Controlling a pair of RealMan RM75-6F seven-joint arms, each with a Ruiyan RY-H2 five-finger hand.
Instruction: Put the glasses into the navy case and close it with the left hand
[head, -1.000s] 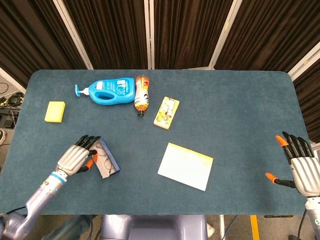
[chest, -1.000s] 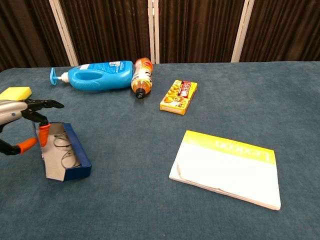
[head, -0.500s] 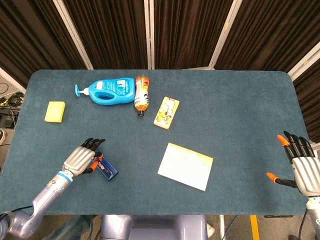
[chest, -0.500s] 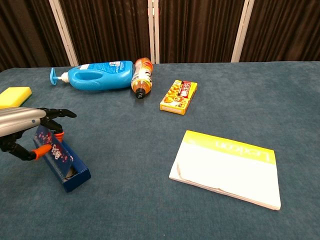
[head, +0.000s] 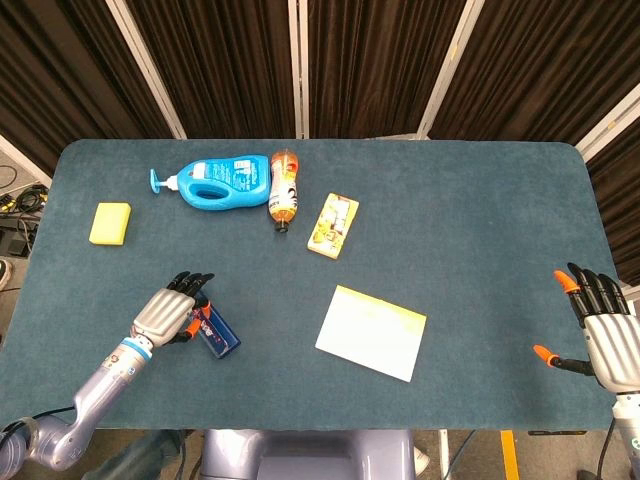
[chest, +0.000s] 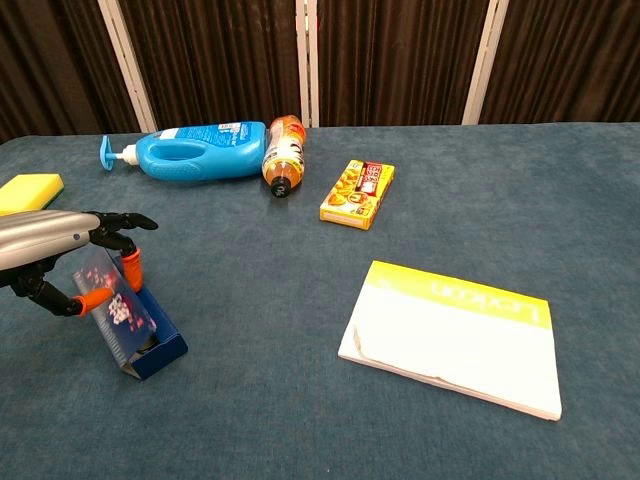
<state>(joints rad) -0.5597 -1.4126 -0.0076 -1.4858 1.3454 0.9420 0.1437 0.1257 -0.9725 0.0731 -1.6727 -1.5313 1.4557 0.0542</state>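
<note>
We find almost no text that we can read. The yellow-and-white booklet (chest: 455, 335) carries pale letters on its yellow band, upside down and too faint for us. The blue detergent bottle (chest: 195, 150) and the snack box (chest: 357, 193) show labels, but too small.

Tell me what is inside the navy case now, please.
The navy case is nearly closed, its flowered lid tilted over the opening with the left hand on it. Only a dark gap shows at the near end, so the contents are covered and the glasses cannot be seen.
</note>
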